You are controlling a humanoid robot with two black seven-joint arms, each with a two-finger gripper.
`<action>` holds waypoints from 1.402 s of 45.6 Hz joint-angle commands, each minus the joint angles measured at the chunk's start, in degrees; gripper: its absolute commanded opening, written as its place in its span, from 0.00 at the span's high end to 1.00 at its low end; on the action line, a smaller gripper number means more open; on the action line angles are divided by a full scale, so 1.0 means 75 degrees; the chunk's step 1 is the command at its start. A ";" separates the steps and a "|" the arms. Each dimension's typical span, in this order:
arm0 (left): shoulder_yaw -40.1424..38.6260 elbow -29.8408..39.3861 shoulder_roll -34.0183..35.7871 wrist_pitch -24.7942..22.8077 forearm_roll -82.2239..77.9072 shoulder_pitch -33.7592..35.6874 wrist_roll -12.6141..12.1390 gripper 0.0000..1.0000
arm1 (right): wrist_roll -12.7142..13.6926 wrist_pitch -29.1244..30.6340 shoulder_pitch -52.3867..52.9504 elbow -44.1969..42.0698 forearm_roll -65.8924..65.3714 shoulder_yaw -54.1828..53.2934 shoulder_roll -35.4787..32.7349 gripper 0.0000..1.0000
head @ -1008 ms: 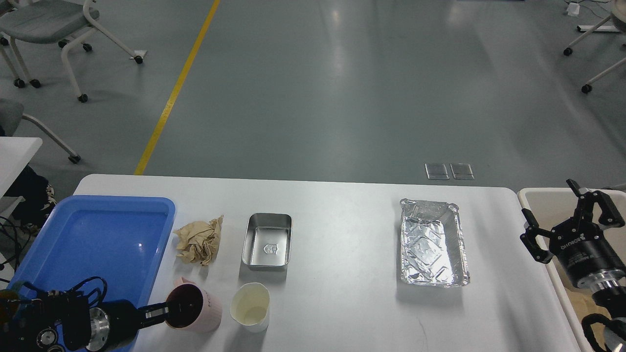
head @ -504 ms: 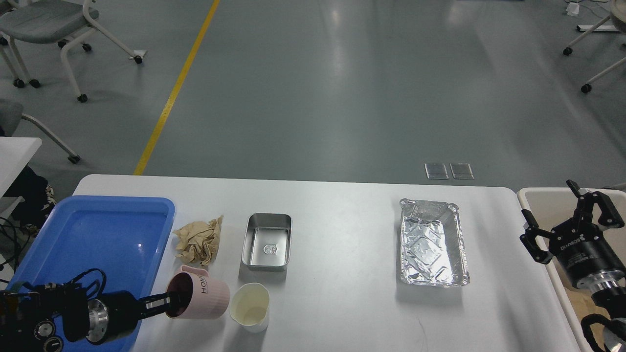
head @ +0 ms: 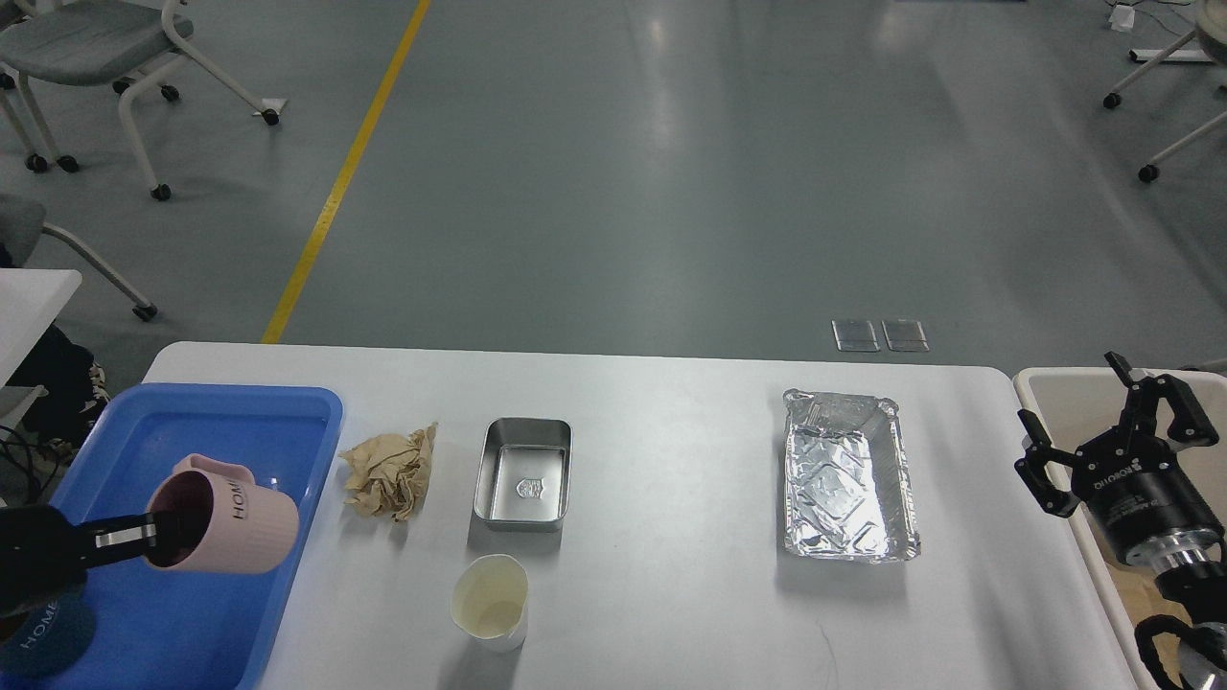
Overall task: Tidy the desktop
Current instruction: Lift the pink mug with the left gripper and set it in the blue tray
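Note:
The white desktop (head: 661, 422) holds a crumpled brown paper (head: 390, 472), a steel rectangular tin (head: 523, 473), a cream paper cup (head: 491, 601) and a foil tray (head: 846, 476). My left gripper (head: 151, 533) is shut on the rim of a pink mug (head: 227, 517), which it holds tilted on its side above the blue tray (head: 206, 422). A dark blue object marked HOME (head: 43, 640) lies in the tray's near left corner. My right gripper (head: 1102, 436) is open and empty, over the beige bin (head: 1059, 395).
The blue tray overlaps the desktop's left edge. The beige bin stands off the right edge. Wheeled chairs (head: 105, 57) stand on the grey floor beyond, by a yellow floor line (head: 345, 172).
My left gripper has lifted the pink mug from beside the paper cup and carried it left, over the blue tray. The right gripper has barely moved.

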State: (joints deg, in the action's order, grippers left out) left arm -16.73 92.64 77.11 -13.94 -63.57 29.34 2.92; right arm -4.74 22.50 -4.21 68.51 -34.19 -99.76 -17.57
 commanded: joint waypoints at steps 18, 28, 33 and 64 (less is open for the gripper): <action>0.0262 -0.0339 0.0524 0.0206 0.0050 -0.0314 0.0103 1.00 | -0.0001 0.0023 0.0046 -0.0029 0.0000 0.0012 -0.0025 0.00; 0.0426 -0.1101 0.0148 0.0218 0.0026 -0.0490 0.0115 1.00 | -0.0001 0.0023 0.0046 -0.0041 0.0000 0.0012 -0.0025 0.00; 0.0484 -0.1604 -0.0250 0.0219 -0.0091 -0.0501 0.0115 1.00 | -0.0001 0.0023 0.0034 -0.0041 0.0000 0.0012 -0.0001 0.00; 0.0719 -0.2942 -0.1856 0.0394 -0.0267 -0.0876 0.0021 0.87 | -0.0001 0.0023 0.0023 -0.0064 0.0000 0.0000 0.0011 0.00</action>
State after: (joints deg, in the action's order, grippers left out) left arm -11.33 70.63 63.60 -11.03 -65.57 23.40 3.69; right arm -4.75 22.68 -3.95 68.03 -34.19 -99.76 -17.51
